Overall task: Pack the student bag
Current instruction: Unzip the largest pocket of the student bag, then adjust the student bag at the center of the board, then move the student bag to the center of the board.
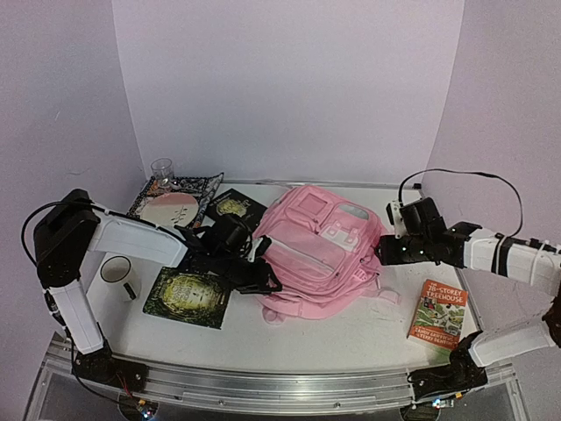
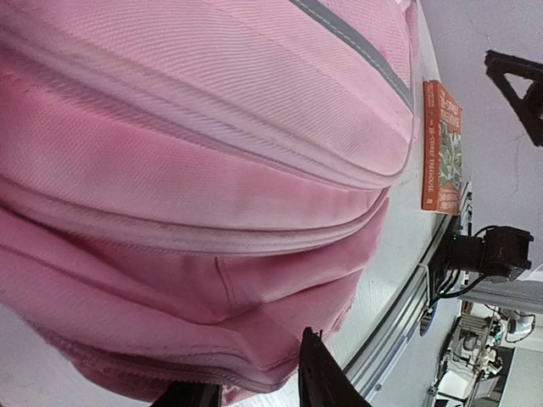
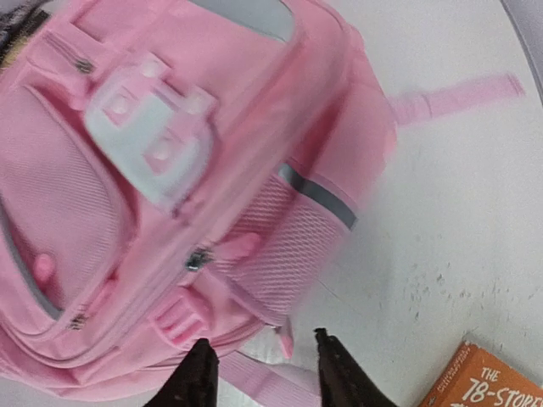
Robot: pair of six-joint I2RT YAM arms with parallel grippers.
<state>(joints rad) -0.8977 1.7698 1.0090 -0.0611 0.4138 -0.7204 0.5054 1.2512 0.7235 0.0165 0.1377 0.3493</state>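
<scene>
The student bag (image 1: 320, 250) lies flat in the middle of the worktop (image 1: 351, 338), pockets up, probably so its zips face the arms. The left claw (image 2: 259, 386) at its near-left edge and the right claw (image 3: 261, 339) at its right side both stand parted, gripping nothing. An orange book (image 1: 438, 314) lies toward the near-right corner, likely for packing.

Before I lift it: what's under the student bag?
Its own pink straps and a black book stick out from the edge of the student bag, lying on the white table. Anything beneath the bag's body is covered; no view shows it.
</scene>
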